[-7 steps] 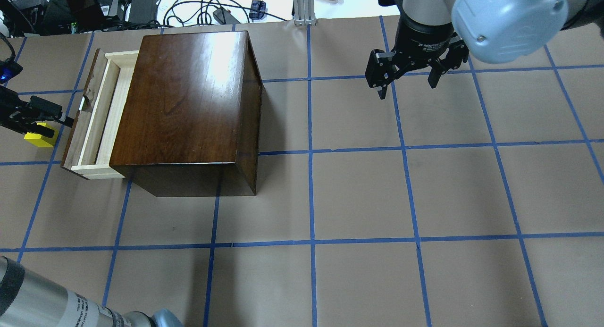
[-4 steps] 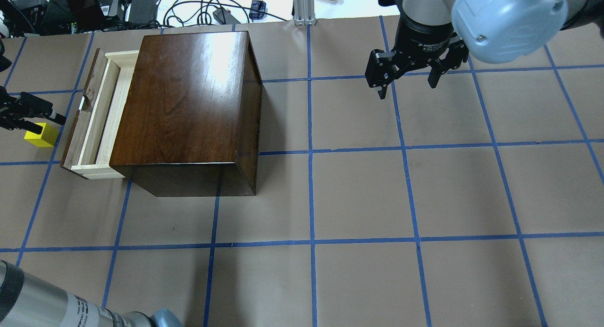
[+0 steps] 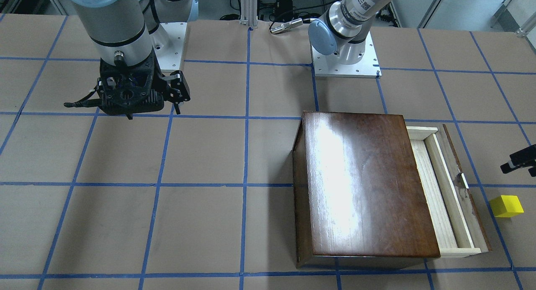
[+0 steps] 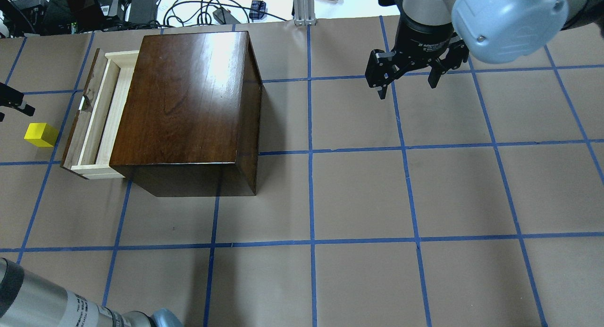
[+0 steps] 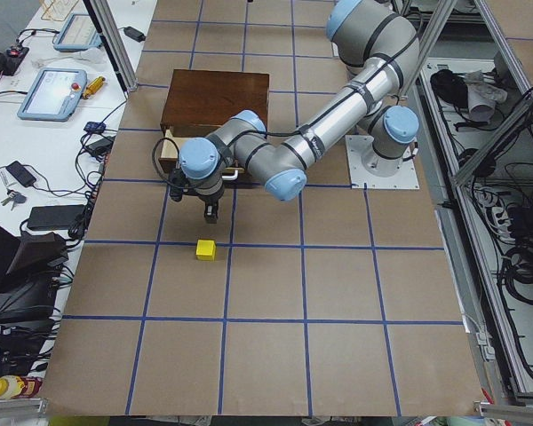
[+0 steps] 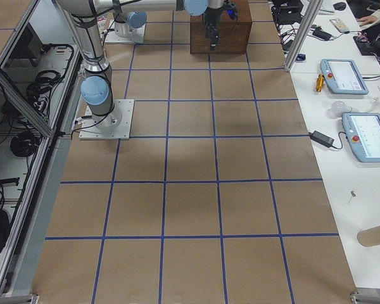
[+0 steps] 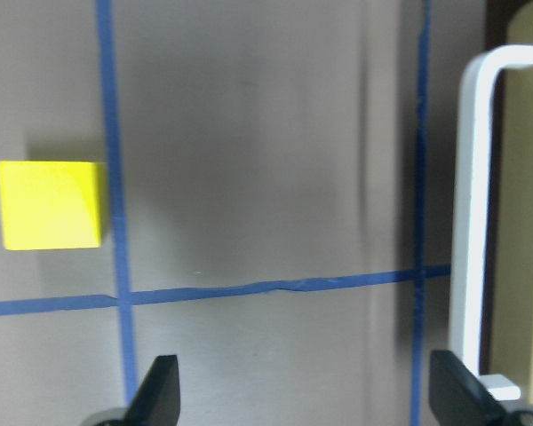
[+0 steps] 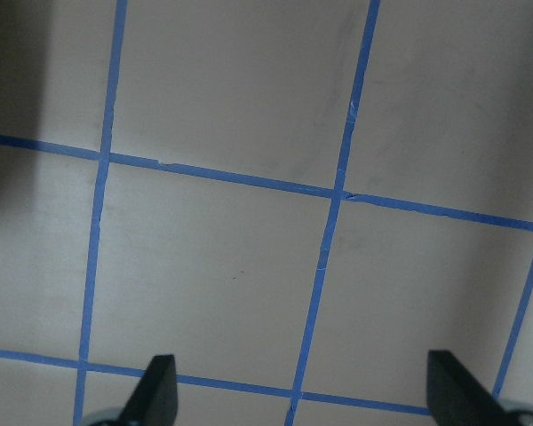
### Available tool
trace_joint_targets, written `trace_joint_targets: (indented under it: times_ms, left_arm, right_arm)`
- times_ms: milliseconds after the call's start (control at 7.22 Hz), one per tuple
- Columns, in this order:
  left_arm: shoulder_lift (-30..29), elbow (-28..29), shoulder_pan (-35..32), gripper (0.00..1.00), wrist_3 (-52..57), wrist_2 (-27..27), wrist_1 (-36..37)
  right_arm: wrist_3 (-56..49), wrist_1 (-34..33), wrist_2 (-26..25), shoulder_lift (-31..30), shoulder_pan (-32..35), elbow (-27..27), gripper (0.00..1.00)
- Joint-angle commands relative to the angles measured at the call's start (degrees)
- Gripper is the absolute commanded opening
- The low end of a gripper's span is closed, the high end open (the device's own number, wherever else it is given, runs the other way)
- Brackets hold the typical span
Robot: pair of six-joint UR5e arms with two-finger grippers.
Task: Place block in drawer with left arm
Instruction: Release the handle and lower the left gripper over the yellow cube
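Underneath, brown paper table (image 4: 358,195), blue tape grid (image 4: 312,242)

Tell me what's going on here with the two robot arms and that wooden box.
The yellow block is meant to go into the drawer, but it sits on the table just outside it. The drawer is pulled partway out of the dark wooden box. The left gripper is open, holding nothing, above the table between the block and the drawer's white handle. The right gripper hangs open, far from the box.
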Motion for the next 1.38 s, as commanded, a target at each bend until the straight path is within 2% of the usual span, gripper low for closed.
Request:
trace_joint_targets:
  times_ms: [0,277,415,692,831,1108,1246]
  left_arm:
    - [-1.75,0.68,0.0,1.0,8.67,3.09,2.79]
    - [-2.54,0.42,0.0,1.0,34.97,8.25,3.84]
    - [-3.15,-0.02,0.0,1.0,50.6,9.24,7.16]
    - [-4.64,-2.64,-0.09,1.0,74.09,10.39,16.28]
    - [-5.35,-4.22,-0.35,1.0,82.58,10.31,21.38]
    - [-7.11,-4.24,-0.96,1.0,91.06,9.69,22.31]
    - [-7.81,-4.41,-1.14,1.0,91.28,9.6,22.31]
  right_arm:
    - [0.08,0.0,0.0,0.0,0.0,0.0,1.0]
    - [0.08,0.0,0.0,0.0,0.0,0.0,1.0]
    - [0.08,0.0,0.0,0.0,0.0,0.0,1.0]
    - [-0.01,0.0,0.0,0.0,0.0,0.0,1.0]
    - [-0.01,0.0,0.0,0.0,0.0,0.0,1.0]
    - [-0.01,0.0,0.0,0.0,0.0,0.0,1.0]
    - [0.08,0.0,0.0,0.0,0.0,0.0,1.0]
